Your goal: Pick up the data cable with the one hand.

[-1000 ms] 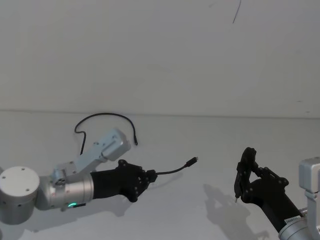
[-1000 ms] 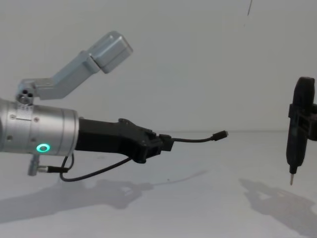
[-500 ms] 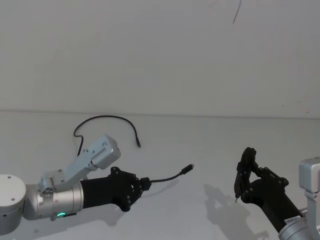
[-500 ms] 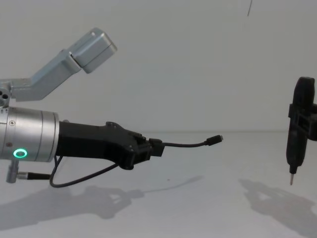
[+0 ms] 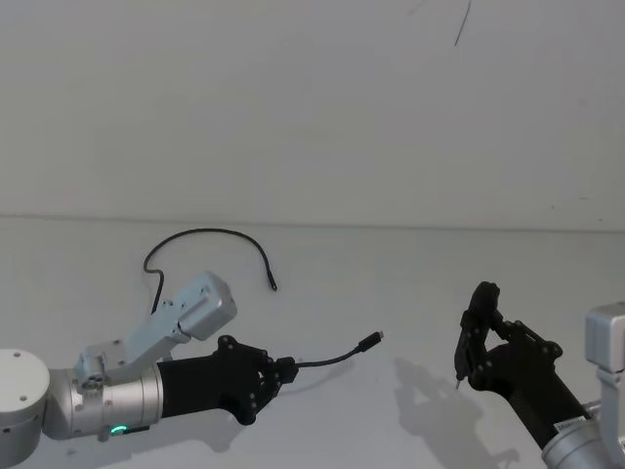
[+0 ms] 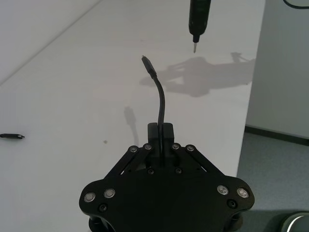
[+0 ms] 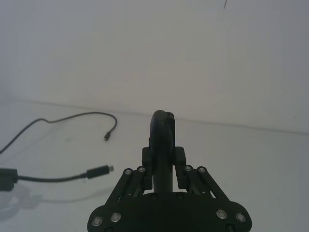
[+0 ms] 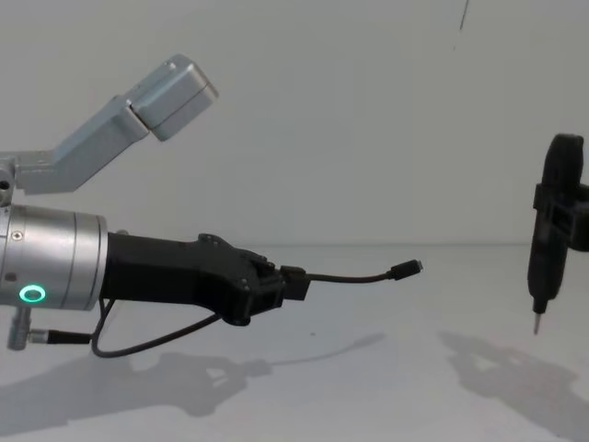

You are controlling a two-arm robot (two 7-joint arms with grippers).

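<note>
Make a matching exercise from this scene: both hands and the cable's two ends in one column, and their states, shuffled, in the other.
Things
1 left hand
2 right hand
3 plug
4 far end

States
A lying on the table
B shut on a slim black tool, tip down
C in the air, sticking out past the fingers
D shut on the cable

Pairs: 1-D, 2-B, 3-C, 4-A
</note>
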